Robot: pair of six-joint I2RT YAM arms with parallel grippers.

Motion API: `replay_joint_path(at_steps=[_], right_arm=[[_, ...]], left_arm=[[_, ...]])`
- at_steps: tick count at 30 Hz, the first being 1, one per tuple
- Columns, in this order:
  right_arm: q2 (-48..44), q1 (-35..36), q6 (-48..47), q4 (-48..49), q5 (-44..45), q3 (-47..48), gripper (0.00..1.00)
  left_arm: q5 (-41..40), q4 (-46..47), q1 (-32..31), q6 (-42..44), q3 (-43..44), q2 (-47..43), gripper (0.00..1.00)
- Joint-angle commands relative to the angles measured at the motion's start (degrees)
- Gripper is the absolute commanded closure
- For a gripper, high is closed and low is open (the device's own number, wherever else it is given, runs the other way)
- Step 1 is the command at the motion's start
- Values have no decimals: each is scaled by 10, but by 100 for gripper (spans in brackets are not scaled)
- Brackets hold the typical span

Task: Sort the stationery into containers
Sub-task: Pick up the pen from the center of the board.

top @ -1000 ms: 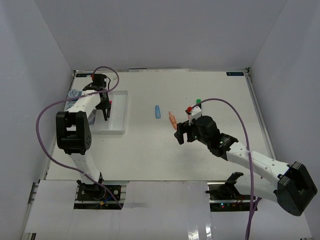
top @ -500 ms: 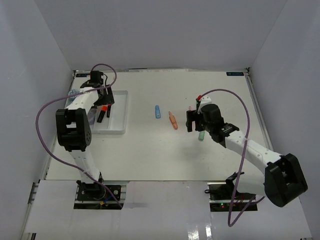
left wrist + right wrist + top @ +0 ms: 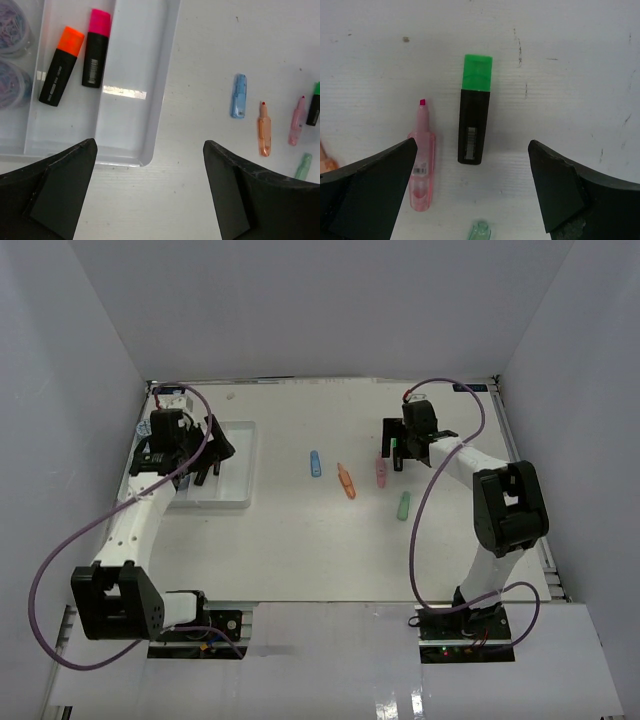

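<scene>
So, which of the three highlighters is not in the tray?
The green-capped highlighter: it lies on the table beside the pink marker, while the orange-capped highlighter and the pink-capped highlighter lie in the white tray.

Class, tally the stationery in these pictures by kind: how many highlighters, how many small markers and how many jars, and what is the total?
Highlighters: 3 (orange-capped highlighter, pink-capped highlighter, green-capped highlighter)
Small markers: 4 (blue marker, orange marker, pink marker, green marker)
Jars: 2 (upper jar, lower jar, both cut off at the picture's edge)
Total: 9
</scene>
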Motion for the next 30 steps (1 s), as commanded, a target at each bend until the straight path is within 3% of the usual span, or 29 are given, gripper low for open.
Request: replay_joint_path(at_steps=[1,5,16,25,30], right_arm=[[46,-8,5,-10,15,57,1],[89,-11,8,-11,17,84,12],[130,-12,13,-10,31,70,40],[99,-11,14,-9,34,29,65],[48,-6,7,2,20,-7,71]], left_arm=[[41,33,0,-19,-54,-71,2],[70,40,0,-20,-90,-131,2],[114,37,-1,-21,-109,-155,2],[145,33,-1,-23,-102,-162,2],[178,30,-2,-47,-87,-158,2]])
